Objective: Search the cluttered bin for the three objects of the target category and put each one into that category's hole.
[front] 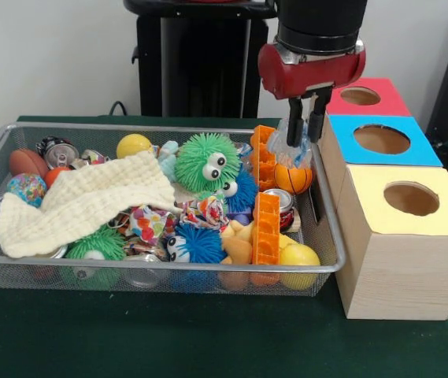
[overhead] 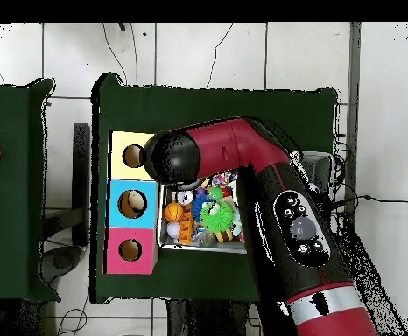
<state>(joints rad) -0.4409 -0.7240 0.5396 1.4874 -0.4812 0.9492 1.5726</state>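
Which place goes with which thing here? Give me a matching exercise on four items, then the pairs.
Things:
1. cream waffle-weave cloth
2. green spiky rubber ball with googly eyes
3. small orange basketball
4. pale wooden box with a bright blue top

Places:
A. just below the tool, at the bin's box-side end
B. between the red-topped and yellow-topped boxes
C. draped over toys in the bin's other half
D. mid-bin, toward the far rim

Pairs: 1-C, 2-D, 3-A, 4-B

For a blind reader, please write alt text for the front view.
The red and black gripper hangs over the right end of the silver wire-mesh bin full of toys, closed on something pale. Right of the bin stand three wooden boxes; the blue-topped box's round hole is in the middle.
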